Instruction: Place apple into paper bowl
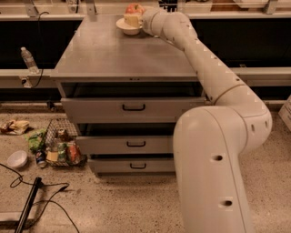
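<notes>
the claw (pixel 132 19) is at the far edge of the worktop (pixel 113 54), directly over the paper bowl (pixel 127 29). the apple (pixel 135 8) sits right against the top of the claw, red-orange with a paler patch, and it shows above the bowl's rim. i cannot tell whether the claw is clenched on the apple or has released it, nor whether the apple touches the bowl. the bowl stands on the worktop near its back edge, cream-white and shallow, partly hidden by the claw.

the arm (pixel 213 68) runs from the claw across the right side of the worktop down to the large pale base (pixel 213 173) at the lower right. below the grey worktop the cabinet has three drawers (pixel 132 109), each with a dark handle, with dark gaps above them.

to the left, a water bottle (pixel 28 59) stands upright on a low ledge, well apart from the cabinet top. on the speckled floor (pixel 113 205) a wire basket (pixel 61 145) full of litter sits just beside the lower drawers. a small white bowl (pixel 17 159) lies near the basket, a crumpled wrapper (pixel 13 126) farther left, and a black cable (pixel 54 200) trails along the floor at the lower left.
</notes>
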Robot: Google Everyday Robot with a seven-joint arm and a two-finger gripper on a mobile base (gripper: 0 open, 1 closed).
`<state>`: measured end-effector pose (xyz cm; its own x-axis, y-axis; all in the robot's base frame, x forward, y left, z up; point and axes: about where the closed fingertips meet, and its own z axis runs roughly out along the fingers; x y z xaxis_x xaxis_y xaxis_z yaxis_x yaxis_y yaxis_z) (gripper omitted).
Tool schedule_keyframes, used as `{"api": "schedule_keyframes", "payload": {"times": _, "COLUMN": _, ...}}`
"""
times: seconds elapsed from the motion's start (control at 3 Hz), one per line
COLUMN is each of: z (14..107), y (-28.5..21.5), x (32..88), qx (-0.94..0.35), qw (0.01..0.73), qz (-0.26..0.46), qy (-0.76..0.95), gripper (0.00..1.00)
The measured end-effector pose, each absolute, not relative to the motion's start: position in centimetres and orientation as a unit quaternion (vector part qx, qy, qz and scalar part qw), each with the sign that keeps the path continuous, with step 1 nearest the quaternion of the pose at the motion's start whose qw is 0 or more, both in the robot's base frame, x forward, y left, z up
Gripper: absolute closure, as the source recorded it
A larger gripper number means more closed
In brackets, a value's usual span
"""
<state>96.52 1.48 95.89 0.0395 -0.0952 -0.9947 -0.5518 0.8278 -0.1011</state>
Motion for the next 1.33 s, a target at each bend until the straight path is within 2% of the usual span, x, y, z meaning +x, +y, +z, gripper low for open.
{"api": "schedule_keyframes", "payload": {"times": 0.67, "z": 96.0, "y": 1.9, "x": 100.2, "qx": -0.227, "qw": 0.685, "qz": 0.143, "qy": 0.677, "gripper": 1.00}}
{"api": "schedule_keyframes", "payload": {"times": 1.33, "z": 95.2, "y": 4.8, "x": 100.5, "qx": -0.263, "qw": 0.678, "qz": 0.138, "qy": 0.672, "gripper": 1.00}}
